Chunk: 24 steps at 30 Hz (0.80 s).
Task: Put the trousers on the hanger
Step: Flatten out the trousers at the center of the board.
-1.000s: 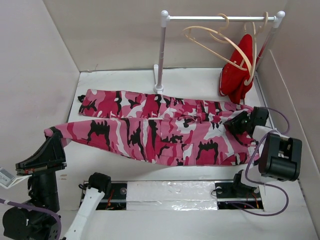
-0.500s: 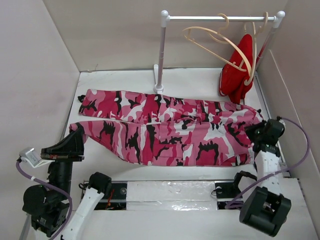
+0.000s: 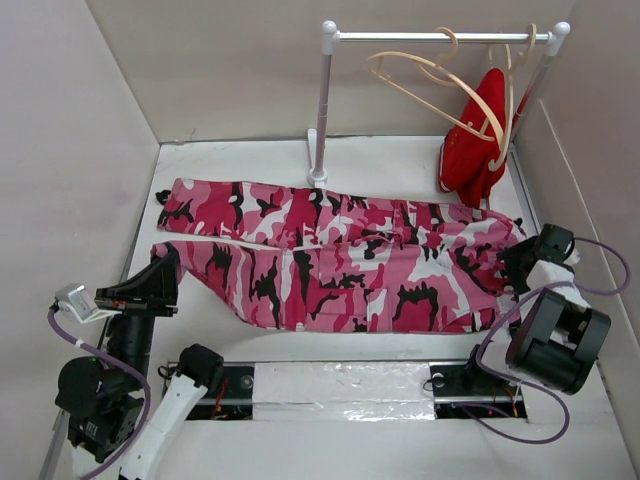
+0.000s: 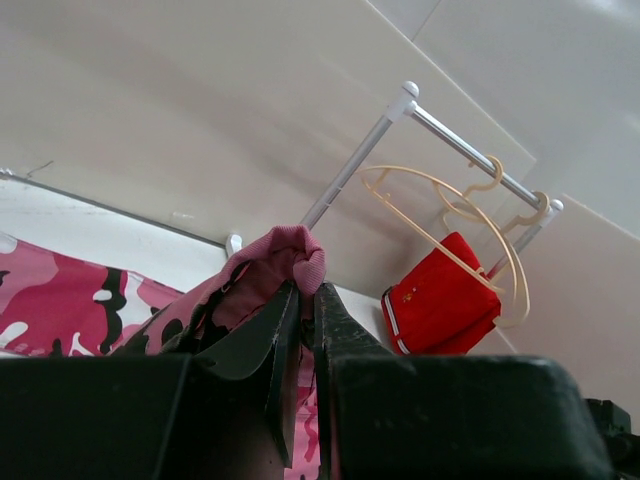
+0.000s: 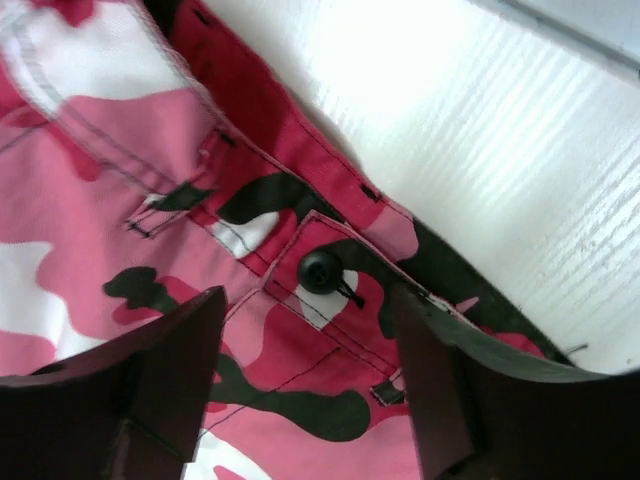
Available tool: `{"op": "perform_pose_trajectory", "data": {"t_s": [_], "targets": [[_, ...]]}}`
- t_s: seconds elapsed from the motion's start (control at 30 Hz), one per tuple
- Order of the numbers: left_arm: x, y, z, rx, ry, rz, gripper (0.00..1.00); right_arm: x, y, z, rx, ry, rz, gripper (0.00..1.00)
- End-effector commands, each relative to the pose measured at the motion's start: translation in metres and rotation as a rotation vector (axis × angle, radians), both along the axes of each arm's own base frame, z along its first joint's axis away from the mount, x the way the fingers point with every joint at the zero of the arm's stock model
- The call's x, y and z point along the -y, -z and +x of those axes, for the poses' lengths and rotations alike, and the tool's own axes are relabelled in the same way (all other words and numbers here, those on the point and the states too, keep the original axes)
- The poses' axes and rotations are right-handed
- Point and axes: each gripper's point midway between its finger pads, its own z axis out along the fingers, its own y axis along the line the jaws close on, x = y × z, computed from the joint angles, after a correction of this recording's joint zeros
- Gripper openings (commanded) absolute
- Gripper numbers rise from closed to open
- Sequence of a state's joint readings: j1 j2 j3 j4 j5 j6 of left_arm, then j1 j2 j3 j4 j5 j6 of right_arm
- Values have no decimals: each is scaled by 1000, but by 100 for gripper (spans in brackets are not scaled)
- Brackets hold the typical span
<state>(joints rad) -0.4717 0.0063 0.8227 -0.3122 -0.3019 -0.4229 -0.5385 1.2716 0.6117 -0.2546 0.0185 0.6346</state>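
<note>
Pink, red, white and black camouflage-print fabric trousers (image 3: 340, 265) lie flat across the white table (image 3: 400, 165), legs to the left and waistband to the right, below a white rail (image 3: 440, 37). From it hangs the thin, pale wooden hanger (image 3: 425, 90), bare and tilted. A second hanger (image 3: 497, 120) beside it carries a plain red garment (image 3: 472, 150).

The left gripper (image 4: 300, 292) is clamped on the cuff of the near leg, a fold of pink cloth bunched up between its closed fingers. The right gripper (image 5: 305, 330) hovers at the waistband with its jaws apart, a black button (image 5: 320, 270) between them.

The step in hand looks to be taking hold of the waist end. To do it well, the right fingers should close squarely across the waistband near the button, catching both layers and not only the top flap. With the cuff gripped at the far end, the two arms would then do best to lift together, keeping the cloth stretched so it does not sag or twist on its way to the hanger (which swings freely on its hook).

Whether the right fingertips already touch the cloth cannot be told. The hanger's lower bar is hard to make out against the wall, and the left wrist view is half blocked by its own fingers.
</note>
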Motion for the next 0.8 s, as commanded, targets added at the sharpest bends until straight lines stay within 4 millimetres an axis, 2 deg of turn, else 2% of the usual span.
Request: {"op": "perform_pose_trajectory", "data": {"t_s": [0.0,0.17,0.27,0.4,0.43,0.47,0.53,0.67,0.77], "targets": [[-16,-24,-26,137,-8,-67,0,7,-6,17,-17,-38,-19,69],[-16,-22,-24,130,-14,-64,0,-14,1,39,-27,-130,57,68],[-17,-19,-22,118,-23,-61,0,-28,-1,53,16,-198,106,55],[-17,-18,-21,110,-29,-55,0,-29,0,67,37,-223,135,21],[-18,-18,-21,111,-30,-56,0,-31,-3,72,58,-241,146,5],[-17,-18,-21,111,-27,-55,0,-31,-5,75,68,-243,148,0],[-17,-17,-19,101,-31,-49,0,-28,-12,86,108,-244,138,0],[-17,-13,-17,88,-34,-51,0,-17,-45,112,219,-253,82,0],[-17,-11,-15,81,-42,-47,0,-16,-54,120,232,-268,64,0]]}}
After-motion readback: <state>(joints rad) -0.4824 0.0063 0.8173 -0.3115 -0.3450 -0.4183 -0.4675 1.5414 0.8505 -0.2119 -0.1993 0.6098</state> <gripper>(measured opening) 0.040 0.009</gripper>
